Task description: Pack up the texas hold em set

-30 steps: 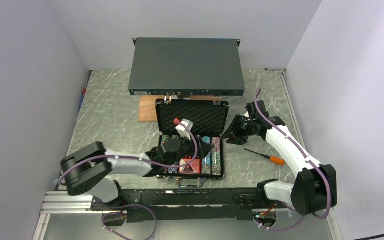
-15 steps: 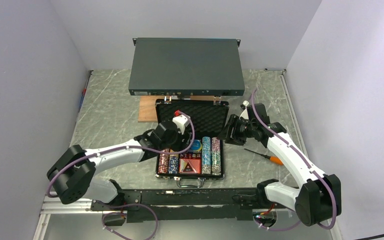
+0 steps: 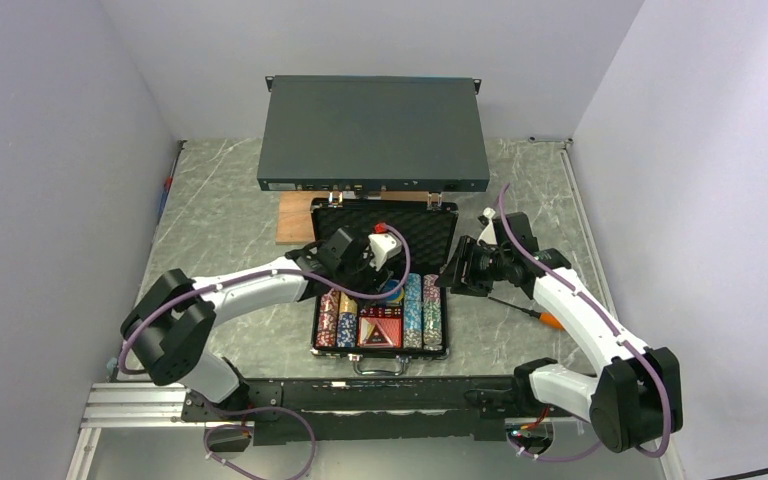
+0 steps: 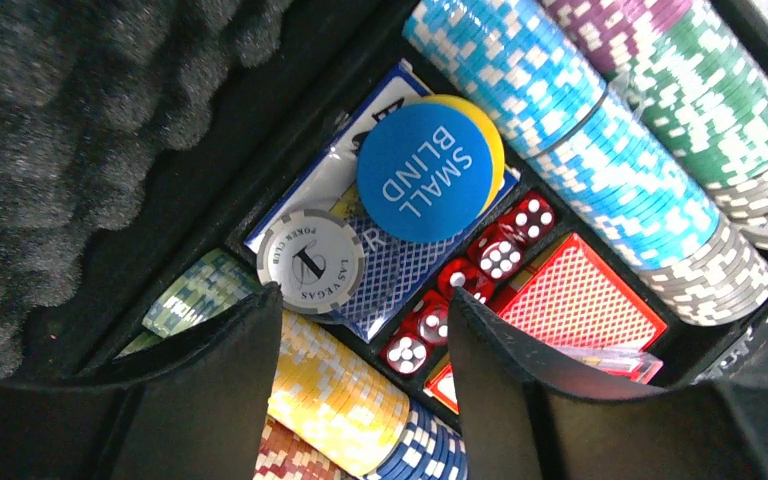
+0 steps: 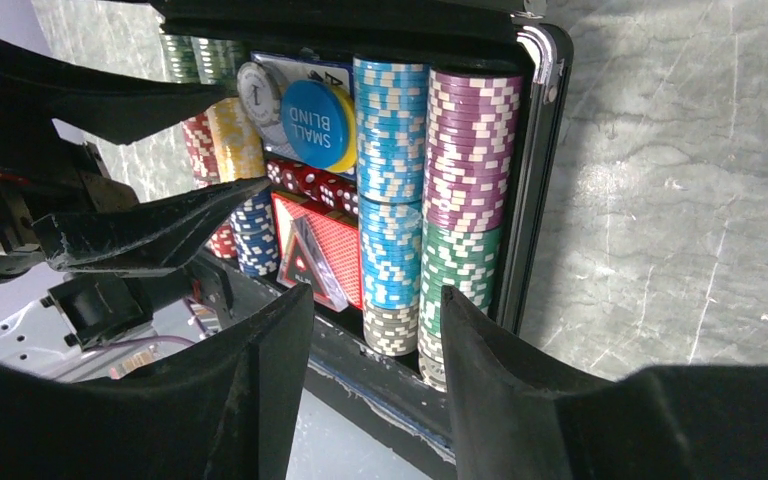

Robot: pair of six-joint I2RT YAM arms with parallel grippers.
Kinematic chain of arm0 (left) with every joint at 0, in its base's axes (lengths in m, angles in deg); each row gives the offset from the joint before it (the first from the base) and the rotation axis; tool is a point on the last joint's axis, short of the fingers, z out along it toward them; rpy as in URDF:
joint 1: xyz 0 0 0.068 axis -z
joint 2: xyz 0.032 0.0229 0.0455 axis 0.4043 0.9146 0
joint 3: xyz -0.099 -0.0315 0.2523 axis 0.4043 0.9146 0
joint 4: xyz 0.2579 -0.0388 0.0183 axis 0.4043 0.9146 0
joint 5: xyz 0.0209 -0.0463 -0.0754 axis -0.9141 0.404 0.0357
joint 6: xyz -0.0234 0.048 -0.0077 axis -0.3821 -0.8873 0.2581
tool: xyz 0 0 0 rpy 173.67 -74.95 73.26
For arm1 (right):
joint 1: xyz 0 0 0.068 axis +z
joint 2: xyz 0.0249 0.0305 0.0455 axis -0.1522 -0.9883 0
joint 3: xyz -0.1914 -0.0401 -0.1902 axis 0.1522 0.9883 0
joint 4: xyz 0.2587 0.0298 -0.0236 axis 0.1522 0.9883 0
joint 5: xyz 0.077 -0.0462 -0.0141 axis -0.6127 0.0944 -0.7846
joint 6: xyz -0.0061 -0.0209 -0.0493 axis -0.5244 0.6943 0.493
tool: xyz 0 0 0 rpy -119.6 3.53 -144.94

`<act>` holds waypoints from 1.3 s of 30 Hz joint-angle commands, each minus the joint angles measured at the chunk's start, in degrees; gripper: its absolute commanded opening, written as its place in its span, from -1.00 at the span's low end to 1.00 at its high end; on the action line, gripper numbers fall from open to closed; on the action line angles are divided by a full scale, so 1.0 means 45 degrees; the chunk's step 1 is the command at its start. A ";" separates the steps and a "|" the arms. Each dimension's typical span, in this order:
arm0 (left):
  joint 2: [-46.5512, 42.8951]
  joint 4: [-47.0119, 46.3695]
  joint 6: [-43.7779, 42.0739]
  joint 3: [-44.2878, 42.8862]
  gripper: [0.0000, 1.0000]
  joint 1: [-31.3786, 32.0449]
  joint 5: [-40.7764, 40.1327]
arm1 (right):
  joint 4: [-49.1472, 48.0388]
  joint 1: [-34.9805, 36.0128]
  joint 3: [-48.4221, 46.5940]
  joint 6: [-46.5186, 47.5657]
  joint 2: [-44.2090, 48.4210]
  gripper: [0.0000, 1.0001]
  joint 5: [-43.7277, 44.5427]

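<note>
The texas hold em set (image 3: 380, 300) is a small black case lying open, its foam lid (image 3: 415, 225) tilted back. In the left wrist view I look down on a blue "SMALL BLIND" disc (image 4: 425, 172), a grey-white chip (image 4: 310, 262), red dice (image 4: 460, 280), a red card deck (image 4: 575, 305) and chip rows (image 4: 580, 150). My left gripper (image 4: 365, 320) hovers open above them, holding nothing. Open and empty too, my right gripper (image 5: 375, 305) stands just outside the case's right wall (image 5: 532, 200), level with the purple and green chips (image 5: 470, 200).
A large dark grey rack box (image 3: 374, 132) sits behind the case, with a wooden board (image 3: 295, 218) at the lid's left. An orange-handled screwdriver (image 3: 535, 314) lies on the table under my right arm. Walls close in both sides.
My left gripper has moved lower and a little to the left over the case. My right gripper has opened and shifted slightly toward the case's right edge.
</note>
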 commanded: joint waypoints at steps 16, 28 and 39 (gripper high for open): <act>0.1773 0.2336 -0.2565 -0.2561 0.30 -0.0590 0.1192 | -0.0592 -0.0094 0.0463 0.0318 0.0035 -0.01 -0.0444; 0.2465 0.2931 -0.2904 -0.2981 0.24 -0.0700 0.1320 | -0.0791 -0.0106 0.0554 0.0264 -0.0202 -0.04 -0.0637; 0.2797 0.2935 -0.2963 -0.3111 -0.01 -0.0728 0.1214 | -0.0917 -0.0102 0.0685 0.0210 -0.0298 -0.06 -0.0729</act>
